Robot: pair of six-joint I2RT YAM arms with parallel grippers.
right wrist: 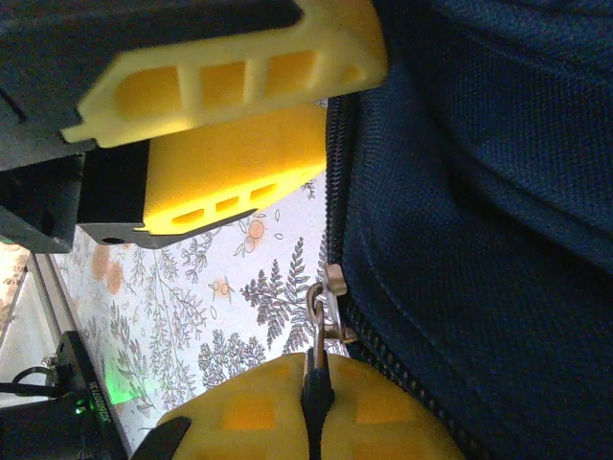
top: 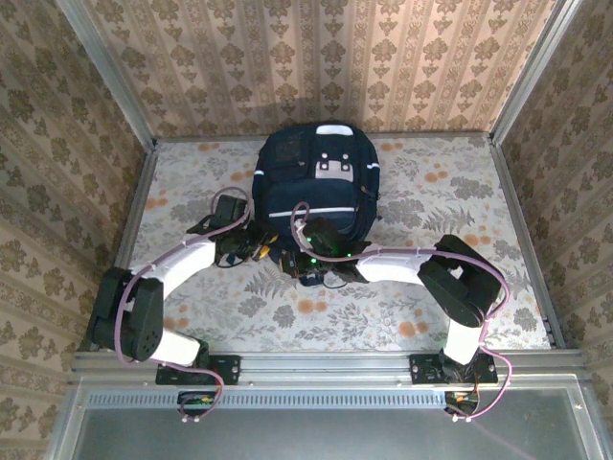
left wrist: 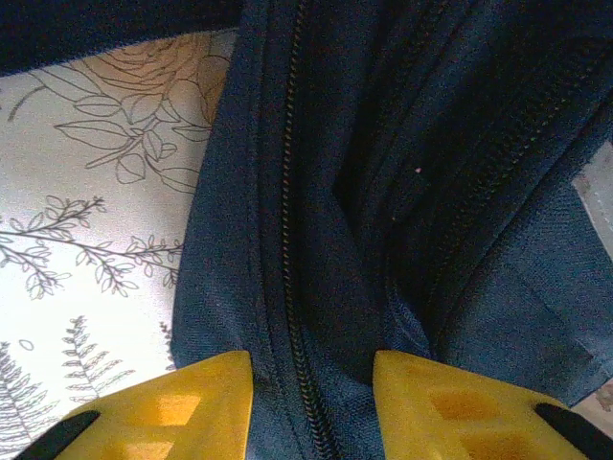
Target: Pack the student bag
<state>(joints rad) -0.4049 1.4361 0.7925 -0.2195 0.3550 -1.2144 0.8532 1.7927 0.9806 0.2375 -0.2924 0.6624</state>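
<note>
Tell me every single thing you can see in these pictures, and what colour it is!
student bag: one, dark navy with white stripes, far middle of the table
zip pull: one, metal, at the bag's edge, pinched by the right pincer
table: one, pale cloth with grey leaves and orange flowers, under everything
walls: three, beige patterned wallpaper, around the table
metal rail: one, grey, along the near edge
left arm: one, white and black, reaching to the bag's near left
right arm: one, white and black, reaching to the bag's near edge
left pincer: one, yellow fingers apart, bag fabric and zip between them; whether it squeezes, I can't tell
right pincer: one, yellow, shut on the zip pull
</note>
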